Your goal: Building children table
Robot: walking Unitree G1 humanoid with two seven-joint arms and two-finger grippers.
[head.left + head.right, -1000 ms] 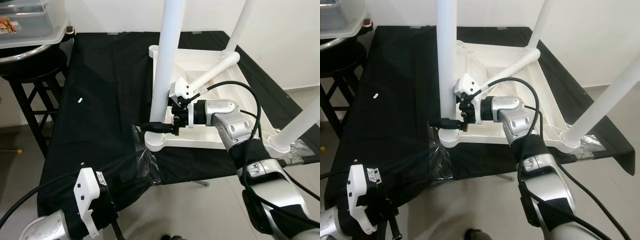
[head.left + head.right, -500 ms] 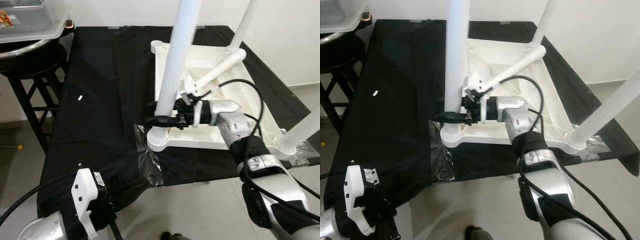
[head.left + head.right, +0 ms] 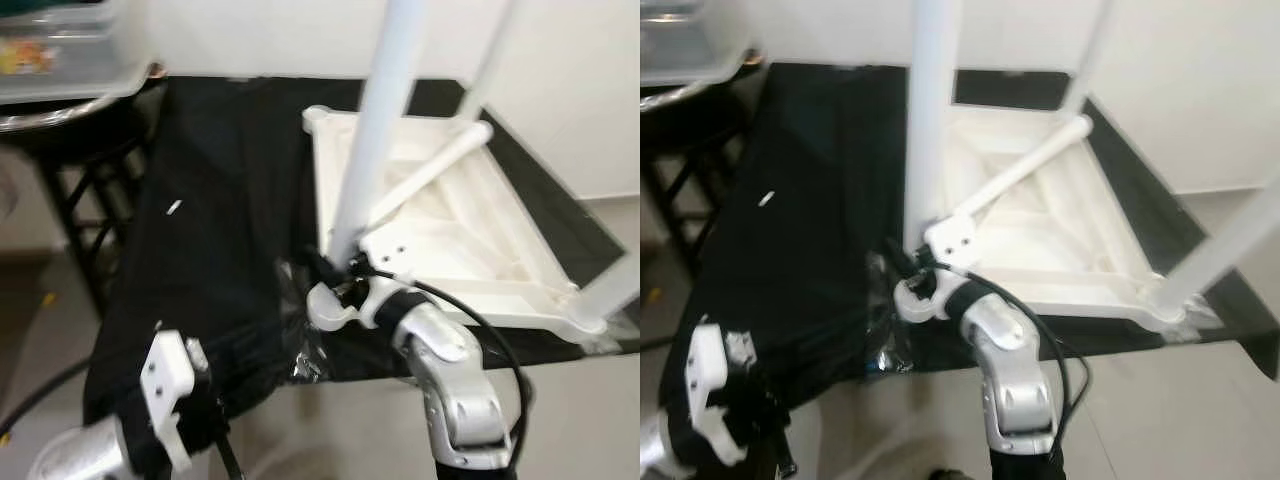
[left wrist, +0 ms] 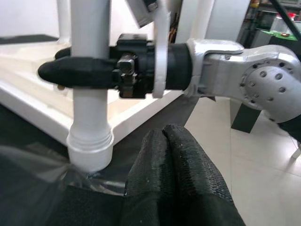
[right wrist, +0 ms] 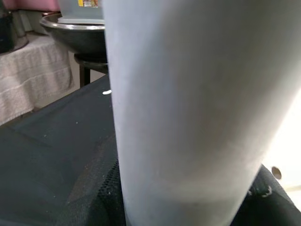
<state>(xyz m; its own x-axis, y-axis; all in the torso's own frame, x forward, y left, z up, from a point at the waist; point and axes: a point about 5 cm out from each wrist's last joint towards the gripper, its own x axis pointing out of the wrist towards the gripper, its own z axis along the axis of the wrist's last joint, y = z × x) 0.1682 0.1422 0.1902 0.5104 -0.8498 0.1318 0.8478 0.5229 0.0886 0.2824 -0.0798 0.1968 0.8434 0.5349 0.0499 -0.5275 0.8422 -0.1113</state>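
Note:
An upturned white children's table top (image 3: 470, 240) lies on a black cloth (image 3: 220, 230). A white leg (image 3: 375, 140) stands upright in the socket at its near left corner. My right gripper (image 3: 326, 268) is shut on the base of this leg, and its black fingers (image 4: 80, 71) wrap the leg just above the socket collar. In the right wrist view the leg (image 5: 188, 103) is right up against the camera. My left gripper (image 4: 164, 136) hangs low in front of the table edge, fingers pressed together with nothing between them. Another white leg (image 3: 430, 170) lies slanted across the underside.
Two more legs stand upright, one at the far corner (image 3: 492, 50) and one at the near right corner (image 3: 610, 290). Crinkled clear plastic (image 3: 300, 340) hangs off the cloth under the near corner. A dark stool (image 3: 90, 160) with a clear plastic box (image 3: 60, 60) stands at the left.
The whole view has shifted and blurred. My right gripper stays on the leg base, but its forearm now reaches in from the front edge rather than from the right.

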